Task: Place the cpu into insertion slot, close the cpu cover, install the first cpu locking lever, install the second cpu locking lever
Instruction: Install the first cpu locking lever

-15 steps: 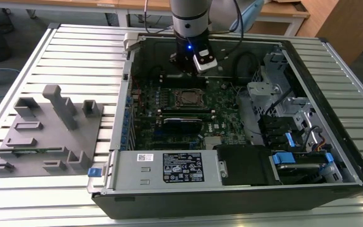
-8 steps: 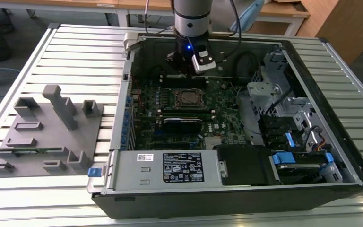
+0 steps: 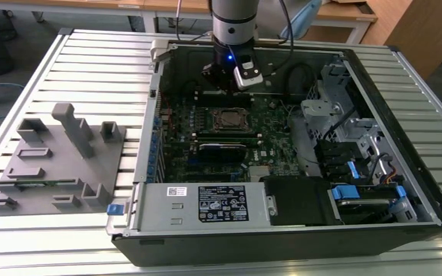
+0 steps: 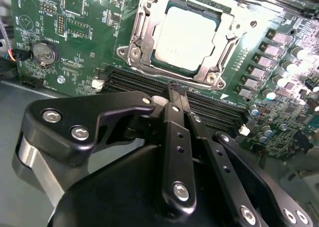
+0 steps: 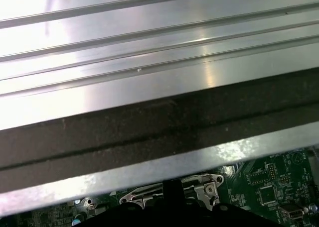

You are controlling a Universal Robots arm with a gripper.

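Even, diffuse light, seemingly from overhead, fills the exterior view, though the open black computer case (image 3: pixel 298 241) keeps its interior dim. In the first wrist view, strong glare washes the ribbed silvery metal table (image 5: pixel 149 48) nearly white. In the second wrist view, the near black gripper housing (image 4: pixel 129 187) looks slightly soft, while the green circuit board (image 4: pixel 89 33) is sharp.

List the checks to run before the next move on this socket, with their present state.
1. cpu seated: ok, it lies flat inside the cover's window.
2. cpu cover closed: ok, the frame lies down around the chip.
3. Both locking levers latched: cannot tell.
4. hand empty: ok, fingers together with nothing between them.
5. hand clear of the memory slots beside the socket: cannot tell, the tips hang over them in the second wrist view.
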